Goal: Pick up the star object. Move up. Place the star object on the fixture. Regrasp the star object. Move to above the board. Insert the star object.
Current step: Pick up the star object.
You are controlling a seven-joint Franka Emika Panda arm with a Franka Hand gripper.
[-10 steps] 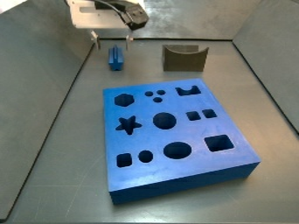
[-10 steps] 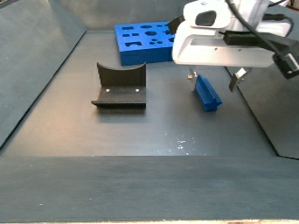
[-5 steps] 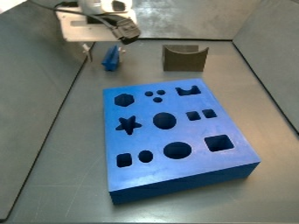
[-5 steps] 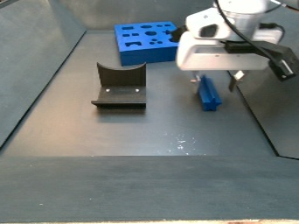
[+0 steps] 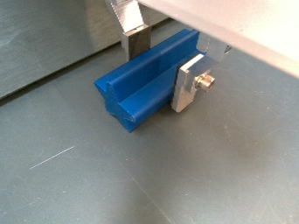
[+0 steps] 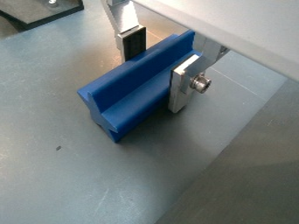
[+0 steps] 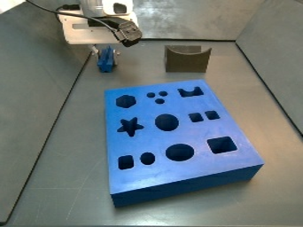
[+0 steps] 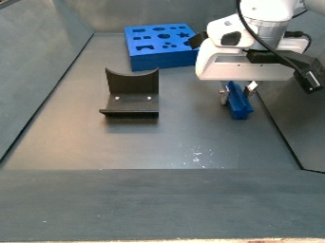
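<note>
your hand [image 6: 158, 59] is down at the bench [image 8: 152, 161], its two silver fingers [image 5: 188, 80] on either side of the blue star piece [image 5: 149, 77], which lies on the bench near the back wall, well apart from the fixture [image 7: 185, 58] and the board [image 7: 175, 139]. i judge you are at the very first step: the jaws straddle the star and are closing on it. lifting, resting it on the fixture, regrasping, moving over the board and inserting into the star hole [image 7: 130, 127] all remain.
</note>
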